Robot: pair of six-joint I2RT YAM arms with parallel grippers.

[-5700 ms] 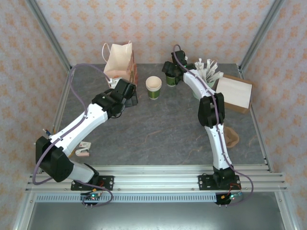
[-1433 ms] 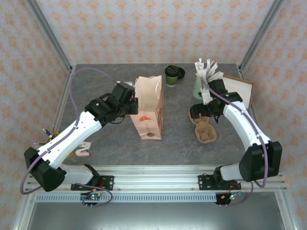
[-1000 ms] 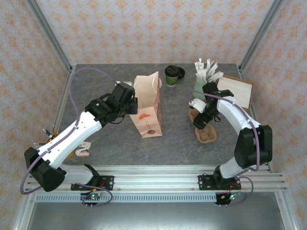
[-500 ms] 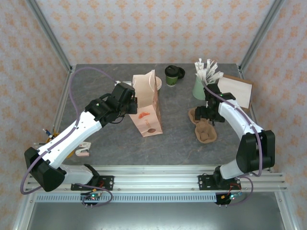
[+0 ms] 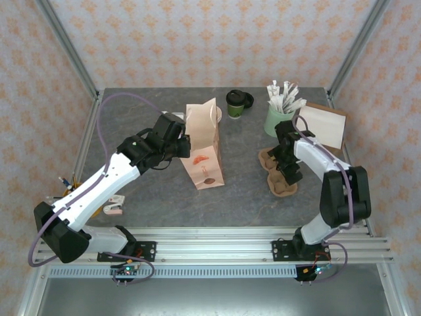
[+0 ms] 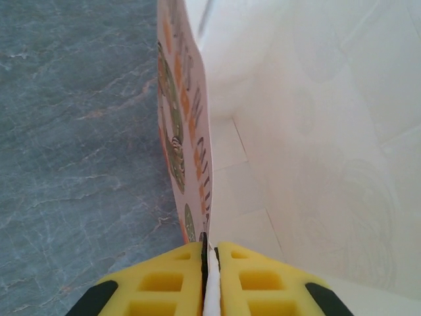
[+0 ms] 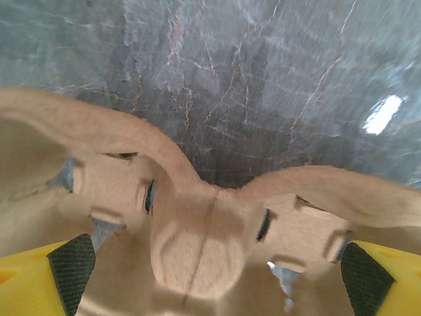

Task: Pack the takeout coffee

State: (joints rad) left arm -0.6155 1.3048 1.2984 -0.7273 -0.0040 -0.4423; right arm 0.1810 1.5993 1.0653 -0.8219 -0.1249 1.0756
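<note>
Coffee cup point(image 5: 235, 103), lidded in black, sits at the back of the table point(image 5: 151, 191), well apart from both arms. Left gripper point(image 6: 209, 253) is pinched tight on the paper bag point(image 5: 202, 148) wall, bag standing upright; right gripper point(image 7: 214, 263) spreads wide around the cardboard cup tray point(image 5: 281, 183).

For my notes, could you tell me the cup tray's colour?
The tray is light brown; right wrist view shows it best.

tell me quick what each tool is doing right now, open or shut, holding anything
Left tool: closed, pinching the edge of the paper bag.
Right tool: open wide, one finger on either side of the cardboard cup carrier.
</note>
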